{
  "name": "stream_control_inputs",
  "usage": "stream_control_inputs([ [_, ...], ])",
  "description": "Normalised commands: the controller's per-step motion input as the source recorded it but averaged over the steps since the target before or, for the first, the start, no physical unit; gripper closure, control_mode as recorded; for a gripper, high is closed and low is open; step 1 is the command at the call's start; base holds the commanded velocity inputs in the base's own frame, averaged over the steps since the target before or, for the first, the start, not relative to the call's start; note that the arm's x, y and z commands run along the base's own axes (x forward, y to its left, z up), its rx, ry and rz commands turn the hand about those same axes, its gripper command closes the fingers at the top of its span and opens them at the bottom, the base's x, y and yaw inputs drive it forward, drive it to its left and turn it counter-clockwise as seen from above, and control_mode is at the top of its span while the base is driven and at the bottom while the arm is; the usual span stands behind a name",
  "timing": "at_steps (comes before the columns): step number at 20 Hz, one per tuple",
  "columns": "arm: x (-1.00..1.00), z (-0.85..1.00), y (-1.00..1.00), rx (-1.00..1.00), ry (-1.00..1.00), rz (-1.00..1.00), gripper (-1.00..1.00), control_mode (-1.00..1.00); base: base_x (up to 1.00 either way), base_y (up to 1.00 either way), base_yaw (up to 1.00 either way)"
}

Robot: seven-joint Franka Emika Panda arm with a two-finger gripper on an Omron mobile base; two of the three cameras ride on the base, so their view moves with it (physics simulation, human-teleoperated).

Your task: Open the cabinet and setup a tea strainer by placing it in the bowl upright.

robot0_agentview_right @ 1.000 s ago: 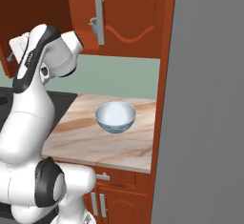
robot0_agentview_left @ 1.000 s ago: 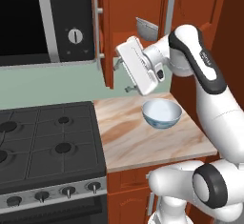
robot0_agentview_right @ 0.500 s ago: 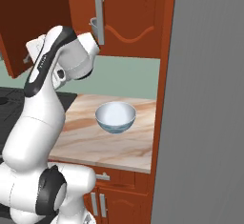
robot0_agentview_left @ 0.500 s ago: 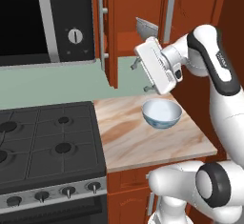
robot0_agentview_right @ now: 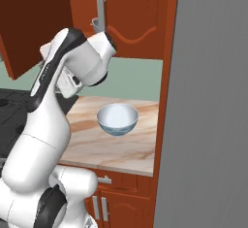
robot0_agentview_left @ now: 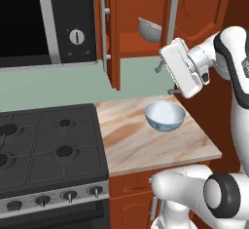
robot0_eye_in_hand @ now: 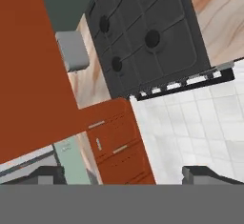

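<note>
The cabinet (robot0_agentview_left: 194,9) has its left door (robot0_agentview_left: 113,38) swung open and its right door shut. On the shelf inside lies the grey mesh tea strainer (robot0_agentview_left: 150,29), whose rim also peeks past my arm (robot0_agentview_right: 96,24). The bowl (robot0_agentview_left: 165,116) stands empty on the counter (robot0_agentview_right: 117,119). My gripper (robot0_agentview_left: 165,79) hangs higher than the bowl and well in front of it, below and slightly right of the strainer, touching neither. In the hand view my gripper (robot0_eye_in_hand: 124,178) is open, nothing between its tips, facing the open door's inner face (robot0_eye_in_hand: 28,75) and the stove.
A black stove (robot0_agentview_left: 44,145) adjoins the marble counter (robot0_agentview_left: 141,150) on the left, with a microwave (robot0_agentview_left: 48,18) above it. A tall grey panel (robot0_agentview_right: 208,101) bounds the counter on the right. Lower cabinets (robot0_eye_in_hand: 119,147) and white floor tiles (robot0_eye_in_hand: 190,127) lie below.
My hand has swung right, away from the open left door's edge, and now sits in front of the bowl. The jaws have stayed as wide open as before. Bowl and strainer have not moved.
</note>
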Motion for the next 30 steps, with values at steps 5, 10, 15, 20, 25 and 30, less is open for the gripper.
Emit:
stream_control_inputs([
  [5,0.08,-0.21,-0.73,-0.42,-0.30,-0.13,-1.00,-1.00,0.00,0.00,0.00],
  [10,0.05,-0.22,-0.56,-0.52,-0.53,-0.04,-1.00,-1.00,0.00,0.00,0.00],
  [15,-0.01,0.20,-0.12,-0.33,-0.67,0.01,-1.00,-1.00,0.00,0.00,0.00],
  [20,0.00,0.64,0.16,-0.20,-0.55,0.02,-1.00,-1.00,0.00,0.00,0.00],
  [25,0.04,0.68,0.01,-0.12,-0.29,-0.06,-1.00,-1.00,0.00,0.00,0.00],
  [30,0.11,0.52,-0.04,-0.11,-0.13,-0.20,-1.00,-1.00,0.00,0.00,0.00],
])
